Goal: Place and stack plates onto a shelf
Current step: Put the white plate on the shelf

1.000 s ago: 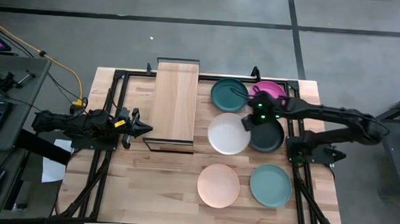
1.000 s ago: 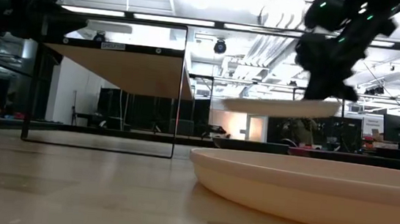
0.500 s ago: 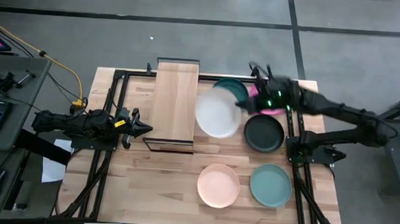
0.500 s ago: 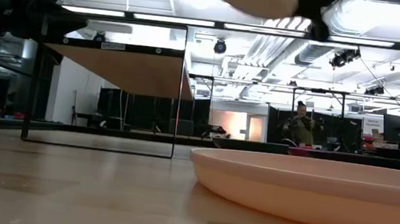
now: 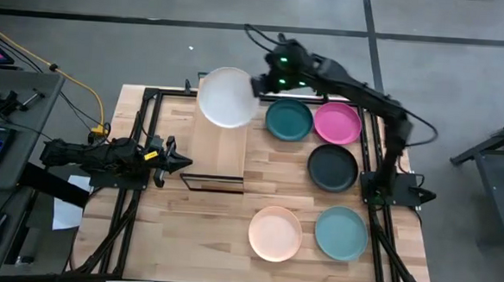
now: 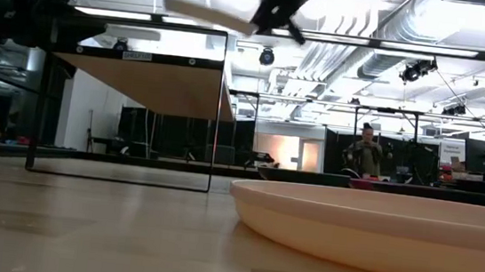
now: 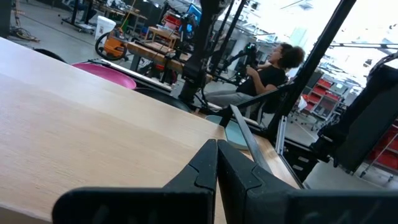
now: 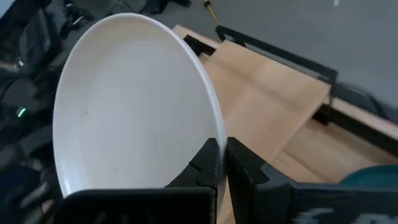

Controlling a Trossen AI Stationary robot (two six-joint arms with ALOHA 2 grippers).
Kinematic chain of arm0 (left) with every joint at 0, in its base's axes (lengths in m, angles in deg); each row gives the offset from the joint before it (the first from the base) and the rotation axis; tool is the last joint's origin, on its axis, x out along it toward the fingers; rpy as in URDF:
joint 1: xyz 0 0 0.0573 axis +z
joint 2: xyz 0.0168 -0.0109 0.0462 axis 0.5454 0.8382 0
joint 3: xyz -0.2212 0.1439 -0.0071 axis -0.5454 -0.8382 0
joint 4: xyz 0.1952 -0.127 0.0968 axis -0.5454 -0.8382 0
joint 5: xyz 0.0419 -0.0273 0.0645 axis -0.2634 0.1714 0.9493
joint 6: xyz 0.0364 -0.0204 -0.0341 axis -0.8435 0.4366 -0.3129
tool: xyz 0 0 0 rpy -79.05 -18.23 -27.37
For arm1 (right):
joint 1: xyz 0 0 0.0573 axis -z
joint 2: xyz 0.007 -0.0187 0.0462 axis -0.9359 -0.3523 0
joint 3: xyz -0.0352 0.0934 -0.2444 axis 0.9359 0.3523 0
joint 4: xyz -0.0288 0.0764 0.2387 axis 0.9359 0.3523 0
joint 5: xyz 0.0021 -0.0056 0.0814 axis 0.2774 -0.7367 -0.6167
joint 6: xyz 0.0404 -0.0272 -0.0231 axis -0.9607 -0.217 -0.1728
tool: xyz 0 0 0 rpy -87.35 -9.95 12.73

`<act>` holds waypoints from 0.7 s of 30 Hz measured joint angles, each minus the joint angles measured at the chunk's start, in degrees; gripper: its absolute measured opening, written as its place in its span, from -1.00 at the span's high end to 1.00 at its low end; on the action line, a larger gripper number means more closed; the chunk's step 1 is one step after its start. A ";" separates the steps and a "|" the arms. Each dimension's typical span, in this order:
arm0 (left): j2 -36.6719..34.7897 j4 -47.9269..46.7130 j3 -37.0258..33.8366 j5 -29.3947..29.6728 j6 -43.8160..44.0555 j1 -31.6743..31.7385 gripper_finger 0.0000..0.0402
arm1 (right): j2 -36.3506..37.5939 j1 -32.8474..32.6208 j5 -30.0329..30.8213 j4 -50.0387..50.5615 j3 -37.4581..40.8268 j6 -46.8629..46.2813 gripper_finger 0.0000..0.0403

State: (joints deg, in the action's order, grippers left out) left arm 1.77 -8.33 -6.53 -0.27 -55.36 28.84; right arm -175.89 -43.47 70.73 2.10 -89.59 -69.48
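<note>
The white plate (image 5: pixel 228 97) hangs in the air over the far end of the shelf (image 5: pixel 220 144), a light-wood board on a black frame. My right gripper (image 5: pixel 257 83) is shut on it. In the low view the white plate (image 6: pixel 208 13) shows edge-on above the shelf board (image 6: pixel 145 80). Five plates lie flat on the table: dark teal (image 5: pixel 288 120), pink (image 5: pixel 337 122), black (image 5: pixel 333 167), peach (image 5: pixel 275 233), blue-green (image 5: pixel 341 232). My left gripper (image 5: pixel 182 161) waits shut beside the shelf's near left corner. My right gripper pinches the white plate's rim (image 8: pixel 214 127) between its two fingers, on the side of the plate facing the table's right. The fingers (image 8: pixel 208 158) slant down from the right. The plate is lifted clear, close to level, above the shelf's far end.
The shelf board's top is bare wood (image 8: pixel 267 106). The arms' black base frames (image 5: pixel 140 126) run along the table's left and right sides. Bare tabletop (image 5: pixel 195 233) lies near the front left. A person (image 7: pixel 267 71) sits in the room beyond the table.
My right gripper has carried the white plate up from just above the table's middle and toward the far left edge. The plate passed above the dark teal plate and now hangs over the shelf's far end. The other plates and my left arm stayed still.
</note>
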 joint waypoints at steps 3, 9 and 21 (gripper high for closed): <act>0.00 0.00 -0.01 -0.02 0.00 0.00 1.00 | -6.34 0.78 0.13 0.91 -3.88 -3.87 1.00; 0.00 0.00 0.00 0.00 0.00 0.00 1.00 | -14.71 2.33 0.55 3.60 -6.82 -11.56 1.00; 0.00 0.00 0.00 -0.02 0.00 0.00 1.00 | -16.69 3.73 2.80 1.70 -6.91 -18.67 1.00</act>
State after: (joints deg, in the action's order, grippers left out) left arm 1.76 -8.33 -6.53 -0.29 -55.36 28.85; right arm -192.58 -39.74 73.53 3.80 -96.50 -88.15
